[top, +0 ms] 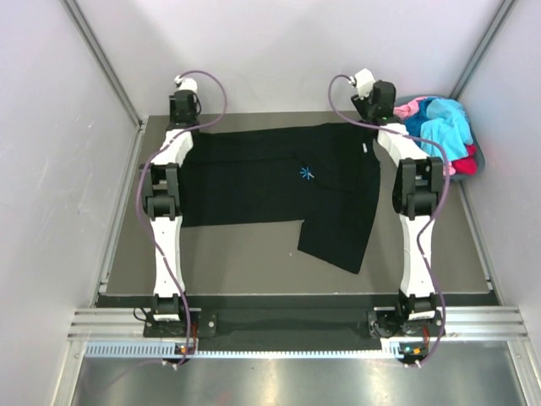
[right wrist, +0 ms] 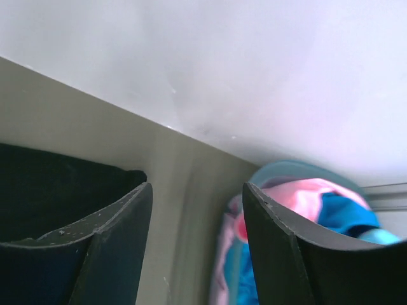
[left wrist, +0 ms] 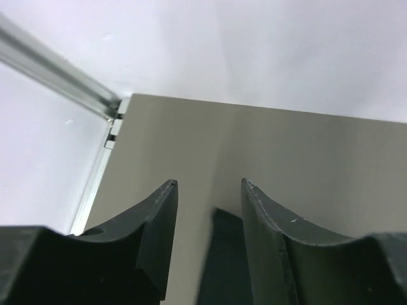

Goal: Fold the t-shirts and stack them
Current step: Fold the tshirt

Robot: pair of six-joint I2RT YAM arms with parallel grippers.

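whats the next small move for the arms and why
Probably lift both arms back off the far edge: the left gripper and right gripper stand open, holding nothing, and the black t-shirt lies flat with one flap sticking out toward the near side, not yet folded in.

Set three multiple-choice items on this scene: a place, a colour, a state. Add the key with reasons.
1. Where is the basket? A) near left corner B) table centre C) far right corner
2. The logo on the black t-shirt is: A) light blue B) yellow C) red
3. The left end effector and right end effector are: A) shut on cloth B) open, empty C) one shut
Key: 1 C, beyond the right arm; 2 A, the logo shows light blue; 3 B, jaws apart, gripping nothing.
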